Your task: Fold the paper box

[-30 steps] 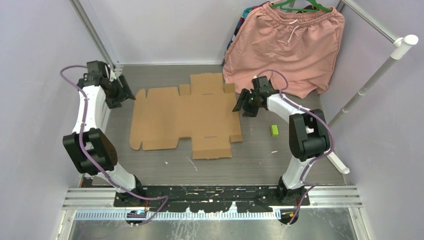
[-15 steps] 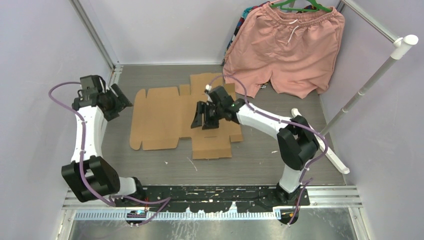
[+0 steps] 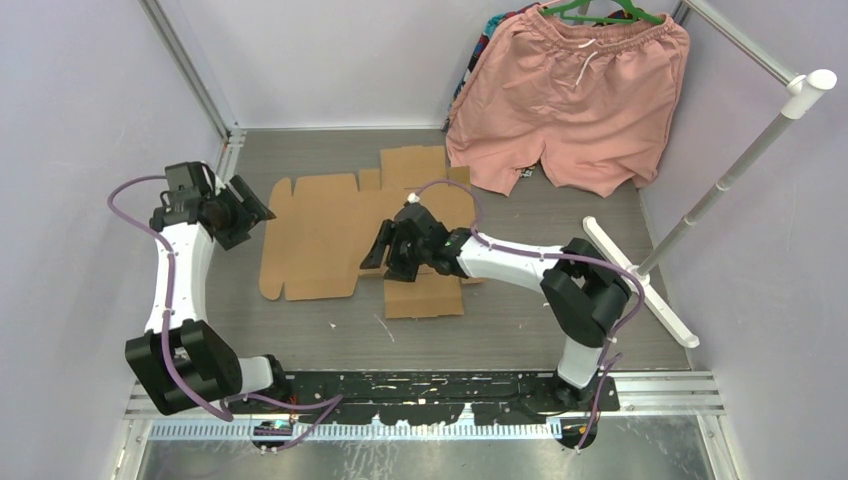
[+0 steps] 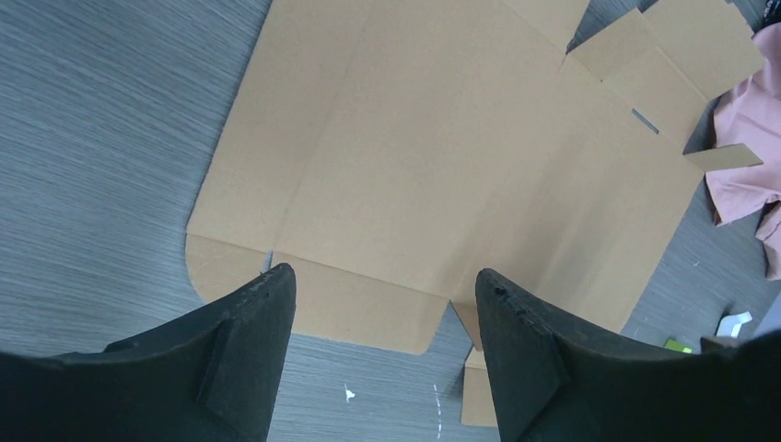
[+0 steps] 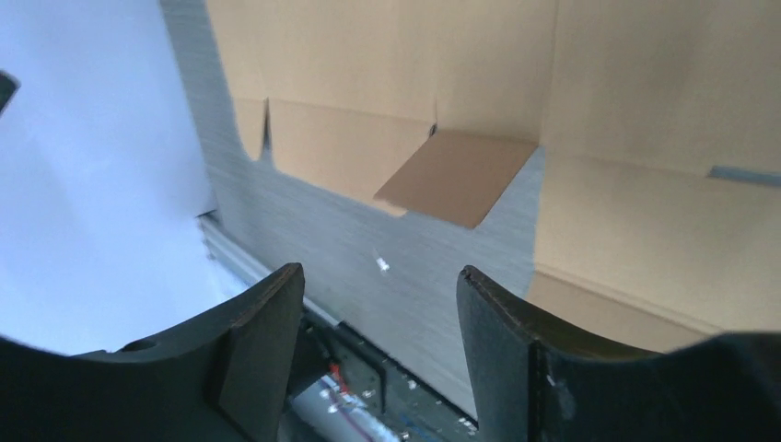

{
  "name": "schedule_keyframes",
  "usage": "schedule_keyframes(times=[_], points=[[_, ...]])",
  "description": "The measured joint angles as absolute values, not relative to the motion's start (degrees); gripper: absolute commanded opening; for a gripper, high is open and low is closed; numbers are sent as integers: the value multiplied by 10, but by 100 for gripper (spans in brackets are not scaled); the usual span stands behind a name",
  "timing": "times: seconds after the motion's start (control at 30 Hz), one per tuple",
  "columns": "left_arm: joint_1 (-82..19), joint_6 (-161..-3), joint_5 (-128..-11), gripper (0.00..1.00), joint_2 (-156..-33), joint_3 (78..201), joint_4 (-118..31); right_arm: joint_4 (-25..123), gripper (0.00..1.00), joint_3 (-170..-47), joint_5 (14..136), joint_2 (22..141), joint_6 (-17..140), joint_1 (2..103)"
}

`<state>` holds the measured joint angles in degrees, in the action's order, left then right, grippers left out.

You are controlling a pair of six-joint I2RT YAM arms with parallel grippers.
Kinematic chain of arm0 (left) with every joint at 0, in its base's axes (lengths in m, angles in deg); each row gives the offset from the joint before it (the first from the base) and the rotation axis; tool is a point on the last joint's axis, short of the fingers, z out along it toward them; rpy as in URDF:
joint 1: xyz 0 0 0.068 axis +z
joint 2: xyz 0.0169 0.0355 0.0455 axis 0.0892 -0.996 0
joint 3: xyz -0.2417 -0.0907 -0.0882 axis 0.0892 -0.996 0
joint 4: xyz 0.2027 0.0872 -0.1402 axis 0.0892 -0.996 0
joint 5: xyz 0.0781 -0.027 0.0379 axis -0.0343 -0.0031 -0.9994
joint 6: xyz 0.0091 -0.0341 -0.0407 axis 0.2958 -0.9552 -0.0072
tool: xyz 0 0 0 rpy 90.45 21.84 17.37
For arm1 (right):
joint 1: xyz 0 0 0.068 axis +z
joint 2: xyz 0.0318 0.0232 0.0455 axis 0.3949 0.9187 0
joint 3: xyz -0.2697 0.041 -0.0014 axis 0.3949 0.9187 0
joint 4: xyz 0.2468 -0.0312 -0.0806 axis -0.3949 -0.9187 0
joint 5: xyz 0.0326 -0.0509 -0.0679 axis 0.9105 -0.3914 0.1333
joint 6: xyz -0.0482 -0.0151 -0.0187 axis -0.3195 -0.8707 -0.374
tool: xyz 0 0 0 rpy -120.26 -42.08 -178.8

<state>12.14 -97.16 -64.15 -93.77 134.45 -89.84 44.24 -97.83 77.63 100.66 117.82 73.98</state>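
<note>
hovering at the paper box (image 3: 320,230), left claw (image 4: 385,281) and right claw (image 5: 378,273) gape empty.

Bright, even overhead light with soft, faint shadows; the right wrist view is slightly blurred, wall washed out.

Pink shorts (image 3: 575,95) hang at the grey table's (image 3: 520,310) back, near a white pole (image 3: 735,165).

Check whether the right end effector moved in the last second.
Yes: right end effector swung left, from beside pink shorts to over paper box.
</note>
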Motion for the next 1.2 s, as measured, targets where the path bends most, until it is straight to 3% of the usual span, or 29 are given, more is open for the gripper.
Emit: schedule_keyframes(times=[0.2, 0.27, 0.3, 0.4, 0.7, 1.2], points=[[122, -971, -628, 72, -926, 1336, -894, 317, 66, -1121, 719, 1045, 1060, 752], [125, -971, -626, 84, -923, 1333, -890, 269, 66, -1196, 706, 1053, 975, 761], [128, -970, -625, 98, -922, 1331, -890, 244, 67, -1236, 699, 1058, 926, 765], [150, -975, -612, 100, -920, 1319, -886, 202, 68, -1301, 671, 1064, 794, 779], [244, -1017, -542, 100, -899, 1251, -865, 199, 68, -1187, 602, 1075, 501, 845], [358, -1076, -470, 100, -828, 1177, -834, 319, 69, -1161, 578, 1129, 356, 954]])
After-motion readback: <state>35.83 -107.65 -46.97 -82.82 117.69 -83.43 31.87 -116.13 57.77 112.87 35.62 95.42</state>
